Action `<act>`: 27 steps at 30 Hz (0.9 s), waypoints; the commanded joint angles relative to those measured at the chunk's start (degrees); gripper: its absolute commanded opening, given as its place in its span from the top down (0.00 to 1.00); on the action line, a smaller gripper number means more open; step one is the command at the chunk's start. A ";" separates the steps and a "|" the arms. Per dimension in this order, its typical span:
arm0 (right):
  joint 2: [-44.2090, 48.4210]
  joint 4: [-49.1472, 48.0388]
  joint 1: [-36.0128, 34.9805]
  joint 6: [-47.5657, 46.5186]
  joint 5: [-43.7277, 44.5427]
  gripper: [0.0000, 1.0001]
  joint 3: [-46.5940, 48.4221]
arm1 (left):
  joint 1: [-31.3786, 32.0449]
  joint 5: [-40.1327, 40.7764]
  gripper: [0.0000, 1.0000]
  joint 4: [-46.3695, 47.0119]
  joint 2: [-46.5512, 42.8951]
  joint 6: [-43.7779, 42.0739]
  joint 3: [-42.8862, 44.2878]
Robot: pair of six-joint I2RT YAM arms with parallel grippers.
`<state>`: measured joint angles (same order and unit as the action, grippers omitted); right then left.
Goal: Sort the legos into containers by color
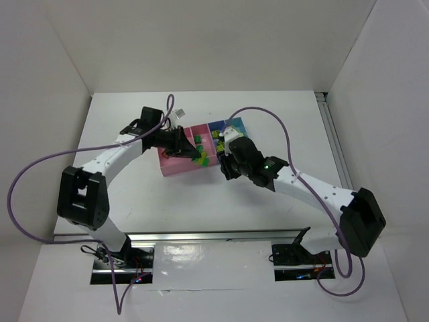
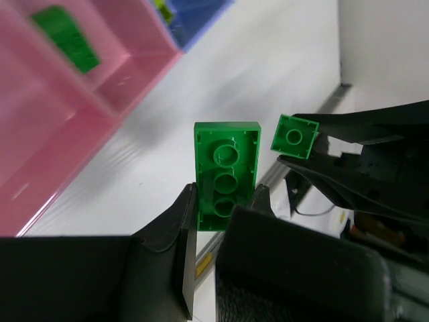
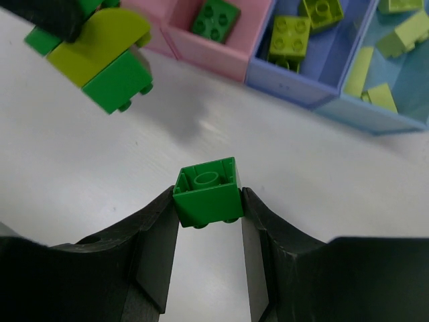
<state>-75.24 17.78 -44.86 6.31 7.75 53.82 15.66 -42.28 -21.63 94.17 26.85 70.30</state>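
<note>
My left gripper (image 2: 225, 199) is shut on a long dark green lego (image 2: 226, 168), its hollow underside toward the camera. In the right wrist view that lego (image 3: 118, 83) hangs at the top left with a lime piece (image 3: 100, 43) against it. My right gripper (image 3: 209, 203) is shut on a small square dark green lego (image 3: 209, 191) above the white table, just in front of the containers (image 1: 175, 166). Both grippers, left (image 1: 194, 153) and right (image 1: 226, 166), meet at the tray's near edge. The small lego (image 2: 293, 136) sits just right of the long one, apart from it.
One dark green lego (image 3: 216, 19) lies in the narrow pink compartment (image 3: 201, 50). Lime legos (image 3: 289, 33) lie in the periwinkle compartment (image 3: 295, 90) and pale yellow ones (image 3: 382, 94) in the light blue one (image 3: 365, 117). White walls enclose the table; a metal rail (image 1: 335, 144) runs along its right edge.
</note>
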 commanded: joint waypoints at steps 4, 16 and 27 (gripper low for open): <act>-12.01 -6.96 0.47 -0.86 -0.36 0.86 12.25 | -7.82 7.13 1.00 -7.02 -9.62 -3.55 -2.54; -36.11 -6.18 4.87 -1.56 -2.65 0.61 33.71 | -15.40 2.47 1.00 -9.57 -13.66 -3.38 -2.63; -23.39 -8.63 6.01 -7.32 -12.62 0.35 24.00 | -15.49 -0.97 1.00 -8.43 -13.14 -3.29 -3.68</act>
<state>-108.47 13.02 -38.63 4.14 2.70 82.81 -0.03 -41.23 -30.94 82.35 24.16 66.70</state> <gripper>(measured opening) 0.665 0.157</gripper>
